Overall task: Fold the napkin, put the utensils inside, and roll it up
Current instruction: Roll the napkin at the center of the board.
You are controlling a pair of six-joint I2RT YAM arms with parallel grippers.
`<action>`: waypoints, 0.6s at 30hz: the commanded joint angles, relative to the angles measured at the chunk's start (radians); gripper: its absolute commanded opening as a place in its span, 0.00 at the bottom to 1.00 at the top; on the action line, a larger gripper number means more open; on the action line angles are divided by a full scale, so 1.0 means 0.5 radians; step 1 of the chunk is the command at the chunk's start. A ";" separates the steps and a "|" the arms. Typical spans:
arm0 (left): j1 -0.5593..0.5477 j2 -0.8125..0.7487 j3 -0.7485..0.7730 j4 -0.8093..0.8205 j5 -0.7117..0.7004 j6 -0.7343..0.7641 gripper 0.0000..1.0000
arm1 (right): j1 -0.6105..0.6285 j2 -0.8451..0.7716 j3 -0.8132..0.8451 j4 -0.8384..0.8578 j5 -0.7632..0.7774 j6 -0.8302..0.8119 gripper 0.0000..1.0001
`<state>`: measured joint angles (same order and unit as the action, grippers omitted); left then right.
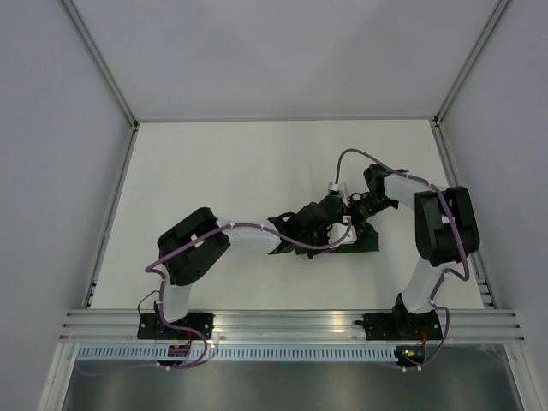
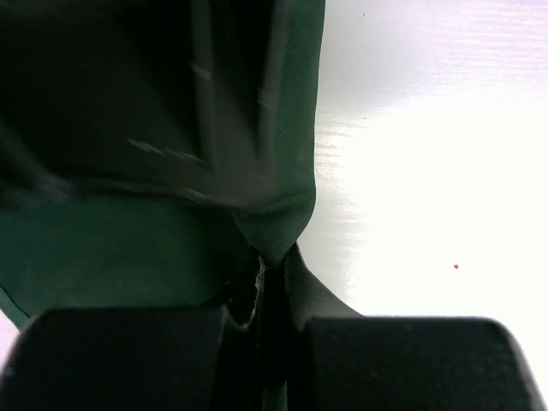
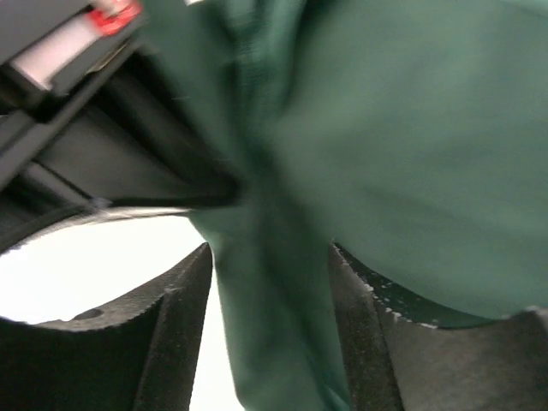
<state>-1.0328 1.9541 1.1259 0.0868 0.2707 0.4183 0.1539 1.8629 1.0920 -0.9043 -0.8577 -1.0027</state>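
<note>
The dark green napkin (image 1: 361, 244) is bunched on the table between my two grippers, mostly hidden under them. My left gripper (image 1: 318, 224) is shut on a pinched fold of the napkin (image 2: 128, 248); in the left wrist view (image 2: 272, 272) the cloth runs up from the closed jaws. My right gripper (image 1: 353, 211) is close by on the right. In the right wrist view (image 3: 270, 257) its jaws stand apart around a hanging strip of the napkin (image 3: 411, 128), with a gap beside the left finger (image 3: 184, 300). The orange utensils are out of view.
The white table (image 1: 214, 163) is bounded by grey walls with metal rails at the left and right edges. The left arm's black body (image 3: 103, 145) sits close against the right gripper. Purple cables (image 1: 360, 154) loop above both arms.
</note>
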 commanded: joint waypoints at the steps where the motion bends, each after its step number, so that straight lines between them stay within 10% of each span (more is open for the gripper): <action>1: 0.004 0.105 0.021 -0.287 0.109 -0.195 0.02 | -0.105 -0.201 -0.003 0.474 0.083 0.207 0.64; 18: 0.323 0.411 0.429 -0.741 0.829 -0.585 0.02 | -0.633 -0.804 -0.198 0.176 -0.107 -0.120 0.66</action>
<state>-0.9020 2.0846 1.3312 -0.1116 0.5808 0.2073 -0.1513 1.5528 1.0515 -0.7643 -0.8467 -0.9592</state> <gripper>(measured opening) 0.058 0.655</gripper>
